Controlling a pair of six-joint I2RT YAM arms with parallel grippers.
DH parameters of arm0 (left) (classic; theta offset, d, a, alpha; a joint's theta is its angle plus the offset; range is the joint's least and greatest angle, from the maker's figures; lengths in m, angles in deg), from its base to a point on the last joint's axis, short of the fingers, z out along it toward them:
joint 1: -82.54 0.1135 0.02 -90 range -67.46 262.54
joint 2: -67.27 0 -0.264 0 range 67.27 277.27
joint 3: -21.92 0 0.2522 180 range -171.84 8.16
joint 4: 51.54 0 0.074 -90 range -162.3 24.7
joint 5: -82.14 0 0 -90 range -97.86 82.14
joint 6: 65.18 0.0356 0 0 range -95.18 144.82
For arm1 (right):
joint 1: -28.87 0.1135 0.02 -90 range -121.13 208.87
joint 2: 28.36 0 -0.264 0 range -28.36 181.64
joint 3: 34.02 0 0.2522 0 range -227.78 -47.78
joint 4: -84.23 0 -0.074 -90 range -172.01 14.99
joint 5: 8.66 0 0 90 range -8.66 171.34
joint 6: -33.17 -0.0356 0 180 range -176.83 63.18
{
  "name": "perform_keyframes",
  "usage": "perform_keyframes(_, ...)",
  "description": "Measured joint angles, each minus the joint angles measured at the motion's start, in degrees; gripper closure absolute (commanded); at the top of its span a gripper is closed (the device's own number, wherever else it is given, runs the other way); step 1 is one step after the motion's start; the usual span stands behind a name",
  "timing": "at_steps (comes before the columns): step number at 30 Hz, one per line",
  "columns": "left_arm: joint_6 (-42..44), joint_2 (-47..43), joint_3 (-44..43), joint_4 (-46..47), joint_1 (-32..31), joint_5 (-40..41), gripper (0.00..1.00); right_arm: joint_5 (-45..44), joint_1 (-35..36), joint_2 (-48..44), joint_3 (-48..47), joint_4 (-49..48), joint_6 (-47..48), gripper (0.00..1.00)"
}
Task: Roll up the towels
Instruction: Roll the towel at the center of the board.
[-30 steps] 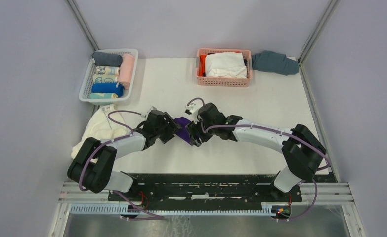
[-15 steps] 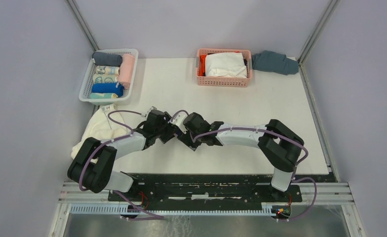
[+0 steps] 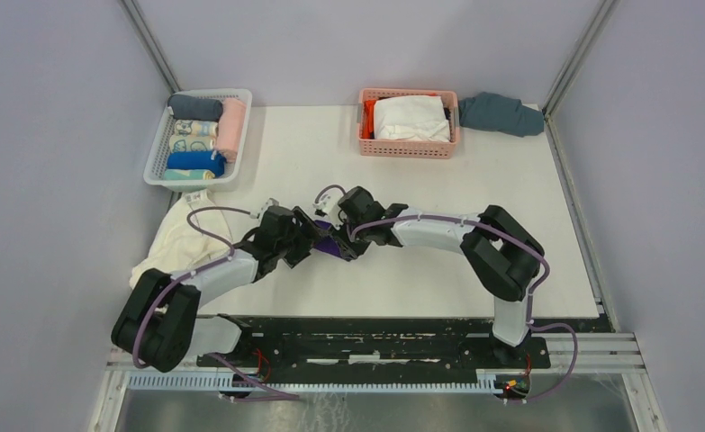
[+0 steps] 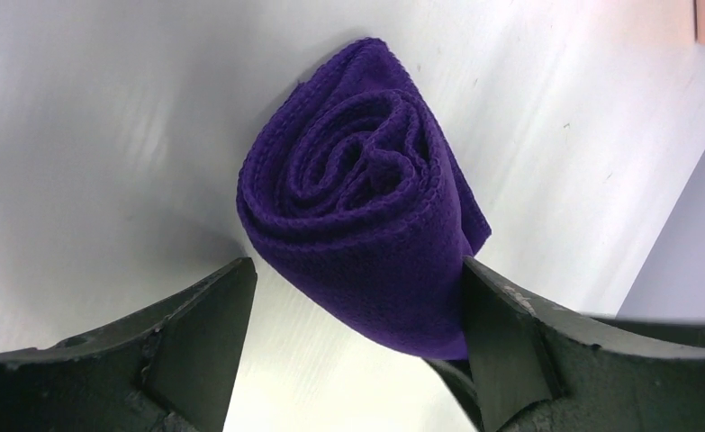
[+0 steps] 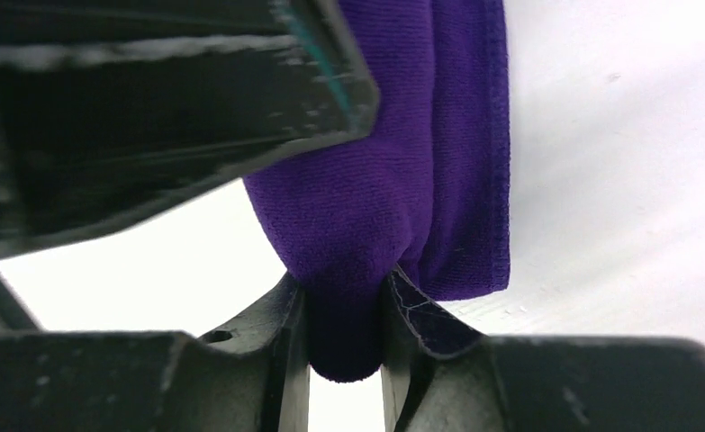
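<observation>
A purple towel, rolled into a spiral, lies on the white table near its front middle. My left gripper is open, with its jaws on either side of the roll's near end; the right jaw touches the cloth and the left jaw stands apart. My right gripper is shut on the other end of the purple towel, pinching a fold of it. The left gripper's finger fills the upper left of the right wrist view.
A white basket at the back left holds several rolled towels. A pink basket at the back holds white cloth. A grey-blue towel lies at the back right. A cream towel lies at the left edge.
My right gripper has moved down and closed on the purple towel. The left gripper has shifted slightly left, and the two now meet at the roll.
</observation>
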Motion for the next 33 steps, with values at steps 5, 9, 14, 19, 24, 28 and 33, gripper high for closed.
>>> perform_keyframes(5,-0.2,-8.2,4.8,-0.8,0.0,0.1,0.11,12.3,-3.3,1.3,-1.4,1.9,-4.5,0.73)
perform_keyframes(9,-1.6,-12.9,8.1,-0.5,0.0,0.0,0.11,20.5,-5.4,2.6,-1.7,1.8,-9.7,0.74)
perform_keyframes(14,-4.3,-15.7,11.7,1.8,0.0,-0.4,0.11,29.0,-7.0,5.1,-2.2,0.9,-16.5,0.74)
perform_keyframes(19,-5.9,-15.7,12.8,3.8,0.0,-1.4,0.12,36.3,-8.5,8.1,-2.2,-2.9,-24.4,0.75)
perform_keyframes(24,-7.0,-14.1,13.7,6.3,0.0,-3.3,0.12,42.4,-10.3,11.4,-1.8,-8.7,-33.0,0.76)
perform_keyframes(28,-7.7,-14.1,15.1,9.0,0.0,-3.5,0.14,45.5,-11.4,13.0,-1.0,-12.6,-38.0,0.77)
perform_keyframes(33,-8.6,-12.3,16.1,13.4,0.0,-3.4,0.16,47.8,-11.9,14.3,-0.4,-16.3,-42.0,0.77)
